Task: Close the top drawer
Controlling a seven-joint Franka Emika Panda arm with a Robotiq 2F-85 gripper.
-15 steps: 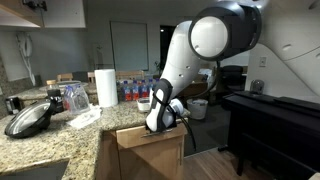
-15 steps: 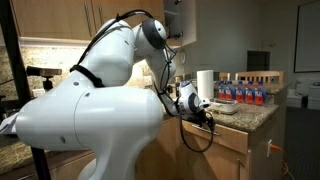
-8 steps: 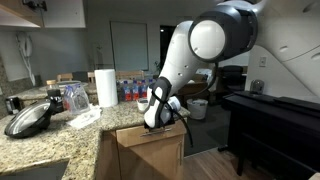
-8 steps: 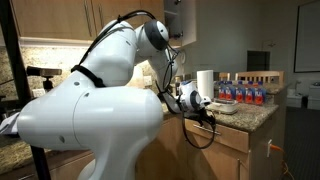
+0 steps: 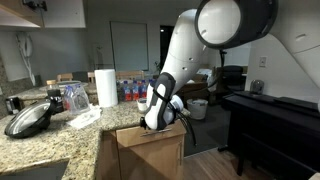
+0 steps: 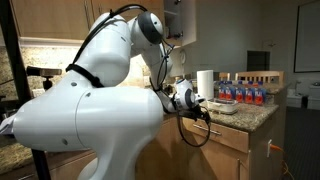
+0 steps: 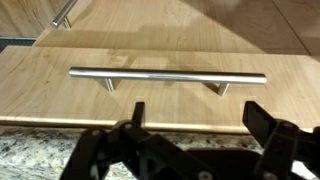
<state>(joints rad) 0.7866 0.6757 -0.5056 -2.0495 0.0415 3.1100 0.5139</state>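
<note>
Wrist view, contents:
- The top drawer (image 7: 150, 100): light-brown wooden front, filling most of the frame.
- Bar handle (image 7: 168, 75): silver, horizontal, standing off the front on two posts.
- Second silver handle (image 7: 64, 13): far left corner, slanted, on a neighbouring wooden panel.
- Worktop (image 7: 25, 150): speckled granite strip along the near edge.
- Gripper (image 7: 198, 116): black, near edge, jaws spread wide below the bar handle, clear of it.

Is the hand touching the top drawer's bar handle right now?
Apart. In the wrist view the open hand has its fingertips below the bar handle, with bare wood of the top drawer showing between.
</note>
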